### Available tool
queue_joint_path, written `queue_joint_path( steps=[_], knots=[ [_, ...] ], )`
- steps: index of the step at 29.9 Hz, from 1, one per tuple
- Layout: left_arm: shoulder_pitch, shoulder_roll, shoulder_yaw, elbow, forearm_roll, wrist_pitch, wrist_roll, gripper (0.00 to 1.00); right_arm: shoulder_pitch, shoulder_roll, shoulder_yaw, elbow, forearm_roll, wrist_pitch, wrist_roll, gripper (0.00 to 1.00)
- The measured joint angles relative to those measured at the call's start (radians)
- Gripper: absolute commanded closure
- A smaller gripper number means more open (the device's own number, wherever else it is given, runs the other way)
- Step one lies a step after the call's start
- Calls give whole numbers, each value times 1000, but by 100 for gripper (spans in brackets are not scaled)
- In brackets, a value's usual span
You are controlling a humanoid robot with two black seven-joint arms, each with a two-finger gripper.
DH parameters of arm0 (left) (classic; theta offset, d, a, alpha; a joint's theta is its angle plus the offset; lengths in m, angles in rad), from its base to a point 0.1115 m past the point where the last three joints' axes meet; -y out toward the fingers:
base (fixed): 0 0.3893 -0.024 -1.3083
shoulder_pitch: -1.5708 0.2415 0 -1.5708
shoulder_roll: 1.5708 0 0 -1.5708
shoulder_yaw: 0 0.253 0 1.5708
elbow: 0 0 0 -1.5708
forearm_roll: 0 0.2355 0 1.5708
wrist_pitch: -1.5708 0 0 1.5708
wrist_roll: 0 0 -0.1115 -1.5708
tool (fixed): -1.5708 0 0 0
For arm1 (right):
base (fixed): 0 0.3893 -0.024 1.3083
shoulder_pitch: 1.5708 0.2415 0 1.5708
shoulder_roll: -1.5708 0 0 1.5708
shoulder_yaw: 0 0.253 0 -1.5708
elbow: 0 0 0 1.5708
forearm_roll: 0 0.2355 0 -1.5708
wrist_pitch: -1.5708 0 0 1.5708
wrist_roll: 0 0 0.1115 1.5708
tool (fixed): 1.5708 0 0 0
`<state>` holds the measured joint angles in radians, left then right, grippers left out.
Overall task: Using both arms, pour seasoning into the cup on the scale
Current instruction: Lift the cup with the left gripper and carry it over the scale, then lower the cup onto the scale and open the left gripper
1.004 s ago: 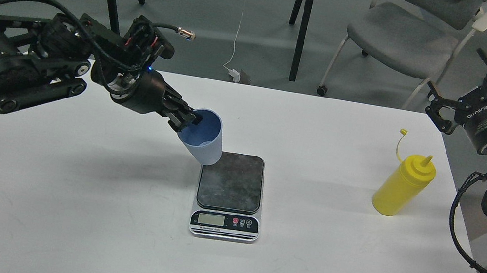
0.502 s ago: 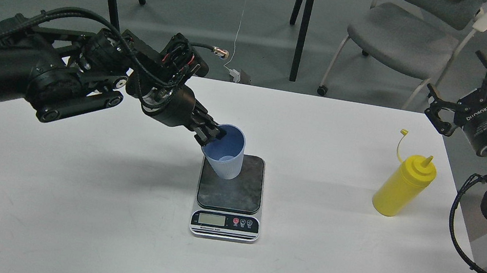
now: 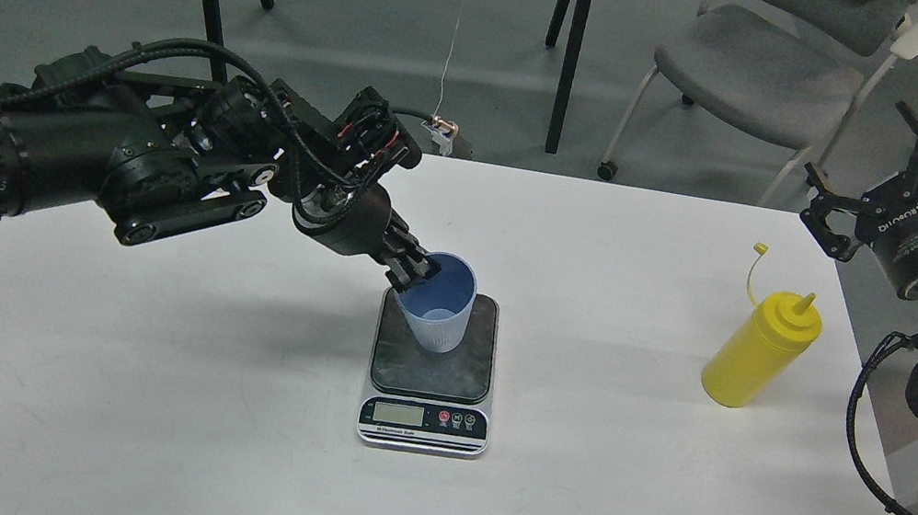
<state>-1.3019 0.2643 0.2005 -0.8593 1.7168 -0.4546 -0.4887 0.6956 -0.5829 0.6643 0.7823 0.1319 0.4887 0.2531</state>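
The light blue cup (image 3: pixel 439 310) stands nearly upright over the dark plate of the scale (image 3: pixel 432 372) at the table's middle; I cannot tell whether its base touches the plate. My left gripper (image 3: pixel 416 272) is shut on the cup's left rim, one finger inside. The yellow seasoning bottle (image 3: pixel 758 352) stands upright at the right of the table, its tethered cap hanging open to the left. My right gripper (image 3: pixel 845 206) is open and empty, above and behind the bottle past the table's right far corner.
The white table (image 3: pixel 211 403) holds only the scale and the bottle. A grey chair (image 3: pixel 761 66) and black table legs (image 3: pixel 570 52) stand on the floor beyond the far edge. Cables hang by my right arm (image 3: pixel 900 462).
My left arm has carried the cup to the right and down, from beside the scale's far left corner to over the plate, and turned it upright. The right arm has hardly moved.
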Motion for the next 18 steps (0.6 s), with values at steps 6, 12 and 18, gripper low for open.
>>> queue_joint_path(
  steps=[6,12,18],
  knots=[
    [0,-1,-7,0,-18,-2,0,79,-1,1,0,0,0,0,0,1],
    [-2,-1,-10,-8,-51,-11,0,61,-1,1,0,3,0,0,0,1],
    [-3,1,-12,-12,-91,-20,0,47,-5,2,0,2,0,0,1,1]
  ],
)
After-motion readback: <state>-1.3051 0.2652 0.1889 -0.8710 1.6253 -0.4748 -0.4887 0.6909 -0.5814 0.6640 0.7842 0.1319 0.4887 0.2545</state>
